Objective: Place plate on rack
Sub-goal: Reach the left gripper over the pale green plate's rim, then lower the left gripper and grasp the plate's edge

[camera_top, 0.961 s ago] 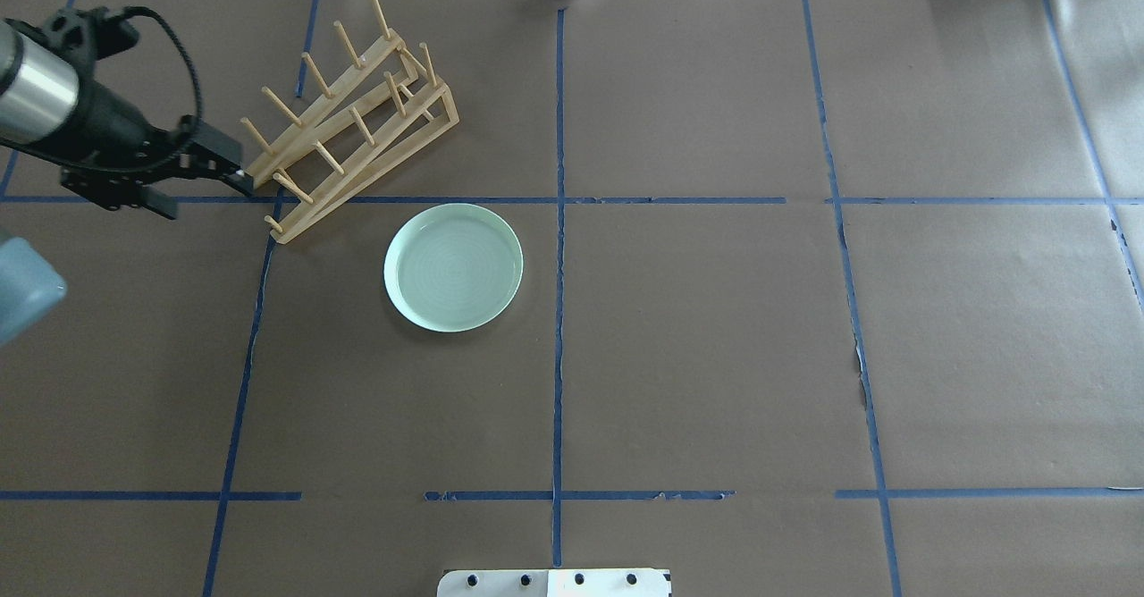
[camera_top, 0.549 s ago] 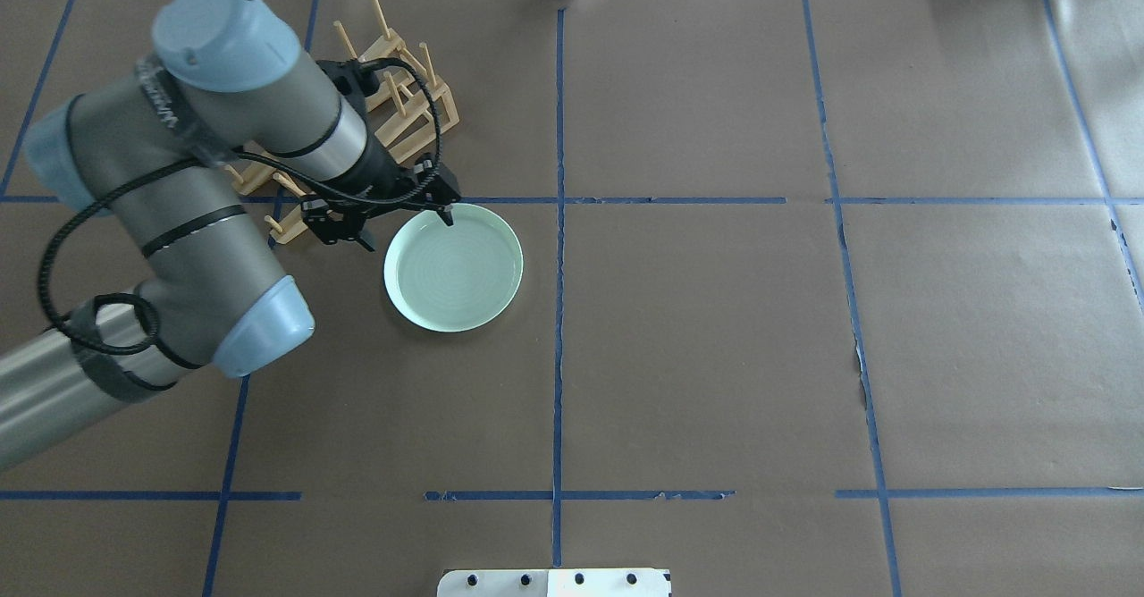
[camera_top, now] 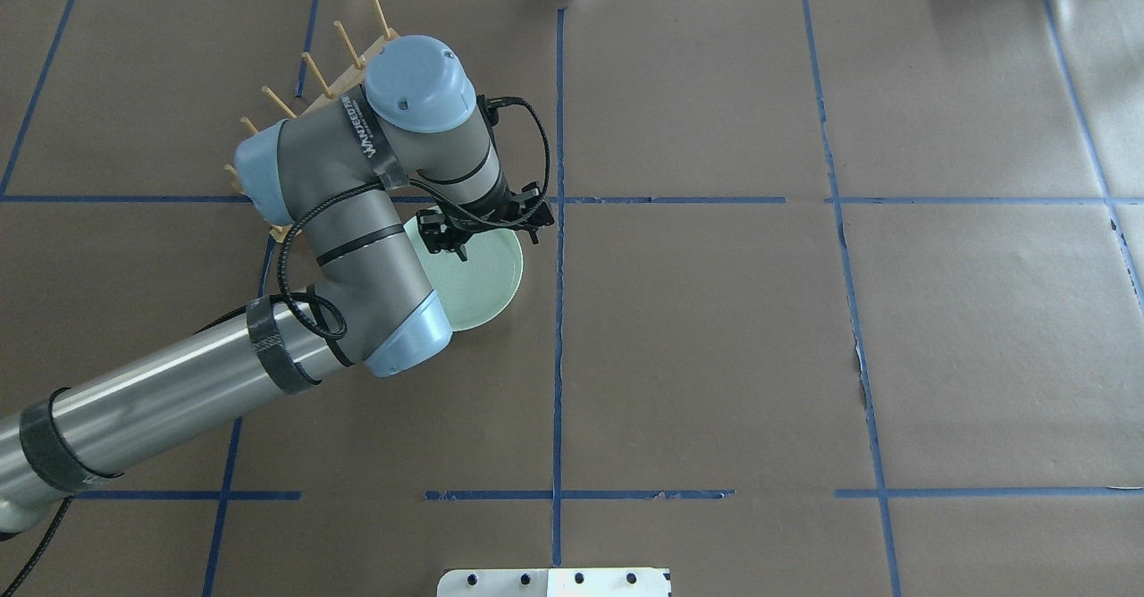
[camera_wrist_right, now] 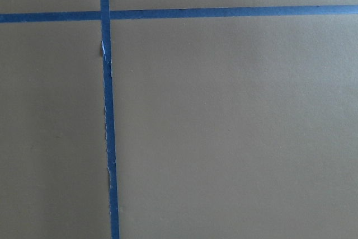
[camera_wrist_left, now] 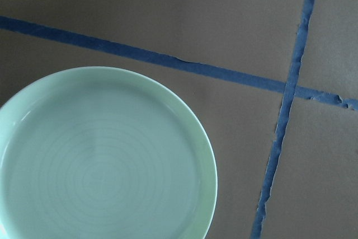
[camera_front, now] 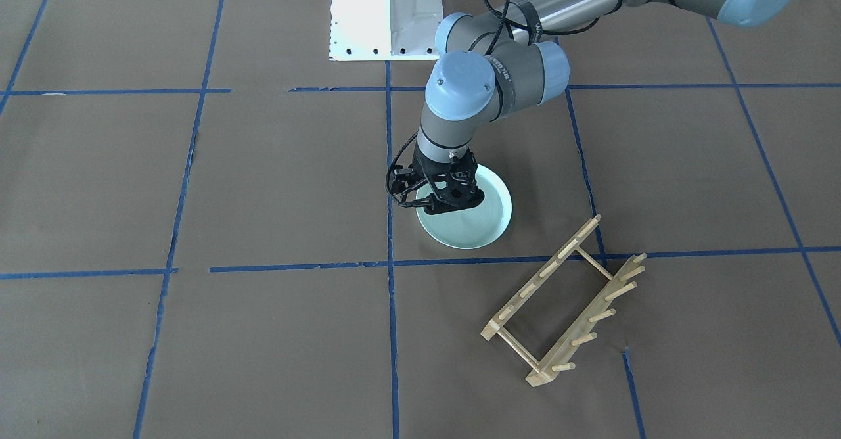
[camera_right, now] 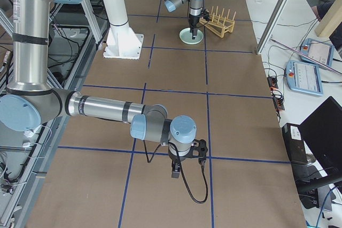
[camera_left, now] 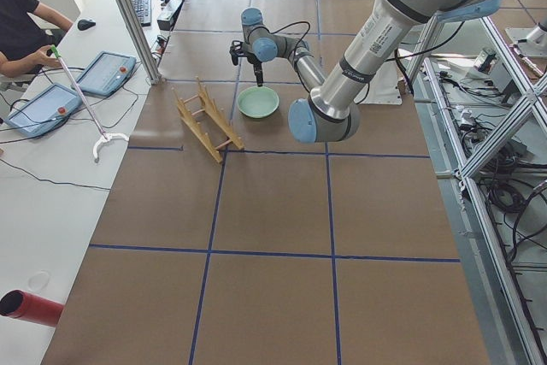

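The pale mint-green plate (camera_top: 487,286) lies flat on the brown paper, and also shows in the front view (camera_front: 474,230) and the left wrist view (camera_wrist_left: 100,160). The light-wood rack (camera_front: 539,275) stands empty beside it, partly hidden by the arm in the overhead view (camera_top: 315,71). My left gripper (camera_top: 498,247) points down over the plate's far edge, fingers spread and empty; in the front view (camera_front: 450,207) it hangs just above the plate. My right gripper (camera_right: 184,166) shows only in the right side view, far from the plate; it is empty, but I cannot tell whether it is open or closed.
Blue tape lines cross the brown paper. The white robot base (camera_front: 384,15) stands at the robot's side of the table. An operator (camera_left: 21,32) sits at a side table with tablets (camera_left: 107,70).
My left arm has swung from left of the rack, across it, to above the plate's far edge. The plate and the rack have not moved.
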Controlling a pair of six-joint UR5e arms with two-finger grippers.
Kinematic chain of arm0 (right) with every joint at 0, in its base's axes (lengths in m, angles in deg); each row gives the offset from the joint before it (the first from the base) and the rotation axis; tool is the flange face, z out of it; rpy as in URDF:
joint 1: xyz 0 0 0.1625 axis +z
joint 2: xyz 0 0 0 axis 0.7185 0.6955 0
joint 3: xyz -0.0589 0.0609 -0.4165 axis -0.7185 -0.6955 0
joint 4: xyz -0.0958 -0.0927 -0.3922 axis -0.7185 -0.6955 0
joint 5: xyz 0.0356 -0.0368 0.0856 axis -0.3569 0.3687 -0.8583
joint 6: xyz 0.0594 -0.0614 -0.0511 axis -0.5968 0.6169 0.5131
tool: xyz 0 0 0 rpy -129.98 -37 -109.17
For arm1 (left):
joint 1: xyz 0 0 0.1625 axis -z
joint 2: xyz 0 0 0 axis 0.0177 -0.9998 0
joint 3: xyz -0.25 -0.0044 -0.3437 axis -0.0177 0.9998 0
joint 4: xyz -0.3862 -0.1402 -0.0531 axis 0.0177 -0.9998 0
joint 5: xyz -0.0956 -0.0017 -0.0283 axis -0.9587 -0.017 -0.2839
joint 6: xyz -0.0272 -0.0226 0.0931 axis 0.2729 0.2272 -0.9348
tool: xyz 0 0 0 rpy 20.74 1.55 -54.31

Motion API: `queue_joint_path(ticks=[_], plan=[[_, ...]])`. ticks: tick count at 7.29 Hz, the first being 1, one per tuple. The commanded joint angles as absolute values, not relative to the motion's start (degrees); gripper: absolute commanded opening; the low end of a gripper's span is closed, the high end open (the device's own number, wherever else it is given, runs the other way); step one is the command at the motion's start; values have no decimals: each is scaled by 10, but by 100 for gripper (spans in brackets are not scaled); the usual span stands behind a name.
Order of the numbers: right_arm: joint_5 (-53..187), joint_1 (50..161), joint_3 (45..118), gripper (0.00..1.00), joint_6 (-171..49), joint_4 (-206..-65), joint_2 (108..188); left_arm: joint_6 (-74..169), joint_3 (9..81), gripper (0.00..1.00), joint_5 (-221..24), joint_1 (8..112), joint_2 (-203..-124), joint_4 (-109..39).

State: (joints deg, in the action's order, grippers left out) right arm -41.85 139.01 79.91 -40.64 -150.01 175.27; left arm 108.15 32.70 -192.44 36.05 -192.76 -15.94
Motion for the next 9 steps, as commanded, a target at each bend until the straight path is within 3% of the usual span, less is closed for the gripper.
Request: queue_joint_path(ticks=[1, 4, 7, 8, 9], plan=[[-418, 1390, 799, 100, -406, -1500, 1753, 1036, 264, 87, -1905, 356, -1963, -158], [-418, 1390, 799, 100, -406, -1500, 1753, 1009, 233, 79, -1900, 349, -1975, -157], [-418, 1390, 799, 100, -406, -1500, 1753, 1008, 233, 60, -1900, 339, -1971, -157], [-418, 1390, 799, 100, -406, -1500, 1753, 1008, 234, 44, -1901, 337, -1971, -154], [-418, 1390, 799, 100, -406, -1500, 1753, 1008, 237, 0, -1901, 337, -1971, -147]])
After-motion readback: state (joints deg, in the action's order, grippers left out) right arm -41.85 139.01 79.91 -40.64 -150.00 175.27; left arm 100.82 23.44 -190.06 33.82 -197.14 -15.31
